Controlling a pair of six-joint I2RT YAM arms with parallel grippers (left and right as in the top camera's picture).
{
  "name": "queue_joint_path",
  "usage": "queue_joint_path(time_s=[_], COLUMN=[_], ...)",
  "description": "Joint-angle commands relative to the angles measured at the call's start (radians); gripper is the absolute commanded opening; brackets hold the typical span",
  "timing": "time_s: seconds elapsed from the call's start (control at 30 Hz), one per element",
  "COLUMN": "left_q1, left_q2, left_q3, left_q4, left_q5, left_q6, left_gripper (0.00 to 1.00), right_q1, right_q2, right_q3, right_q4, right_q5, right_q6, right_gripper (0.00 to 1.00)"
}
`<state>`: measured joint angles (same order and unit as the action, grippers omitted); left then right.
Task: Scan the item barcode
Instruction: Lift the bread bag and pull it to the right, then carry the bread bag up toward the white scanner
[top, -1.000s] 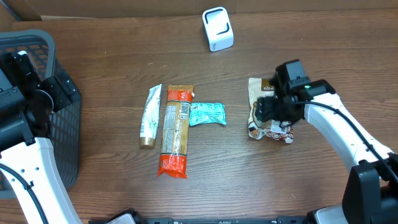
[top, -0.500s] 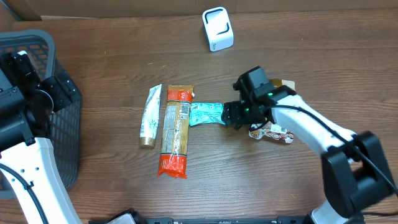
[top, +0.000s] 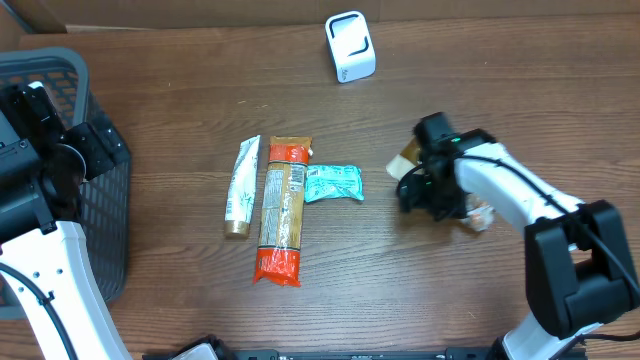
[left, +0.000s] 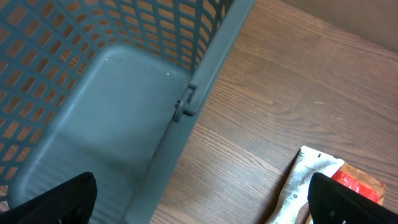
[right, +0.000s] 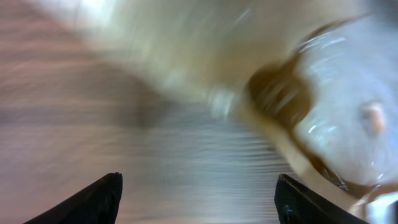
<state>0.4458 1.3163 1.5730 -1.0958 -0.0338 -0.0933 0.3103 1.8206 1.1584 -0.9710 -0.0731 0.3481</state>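
Dark wood-grain table (top: 500, 90), both claws gaping apart.
The right claw (right: 199, 193) is hovering, fingers spread, over the snack bag (top: 480, 216) at the table's right; the left claw (left: 202, 199) is hanging wide open by the grey basket (left: 112, 93); the white scanner (top: 349, 46) is sitting near the far edge.

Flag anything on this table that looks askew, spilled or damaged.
Only the tan-and-white snack bag under the right gripper looks rumpled, and it is mostly hidden. The white tube, long orange-red packet and teal pouch lie flat and intact. Nothing has spilled.
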Motion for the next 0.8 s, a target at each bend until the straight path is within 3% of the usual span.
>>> queue_joint_path(time_s=[0.0, 0.13, 0.3, 0.6, 0.77], left_q1=[0.003, 0.003, 0.003, 0.003, 0.003], left_q2=[0.004, 0.004, 0.004, 0.004, 0.004], left_q3=[-0.004, -0.004, -0.004, -0.004, -0.004], left_q4=[0.0, 0.0, 0.0, 0.0, 0.0], left_q5=[0.008, 0.008, 0.008, 0.008, 0.009], left_q6=[0.027, 0.027, 0.027, 0.027, 0.027], left_gripper=[1.0, 0.99, 1.0, 1.0, 1.0], right_q1=[-0.099, -0.22, -0.334, -0.548, -0.676], right_q2=[-0.004, -0.004, -0.005, -0.005, -0.004], right_q3=[0.021, 0.021, 0.021, 0.017, -0.04], right_q4=[0.014, 0.089, 0.145, 0.202, 0.322], right_q5=[0.141, 0.105, -0.145, -0.401, -0.583], right_q6=[0.023, -0.001, -0.088, -0.062, -0.122], right_gripper=[0.79, 0.8, 0.8, 0.81, 0.87])
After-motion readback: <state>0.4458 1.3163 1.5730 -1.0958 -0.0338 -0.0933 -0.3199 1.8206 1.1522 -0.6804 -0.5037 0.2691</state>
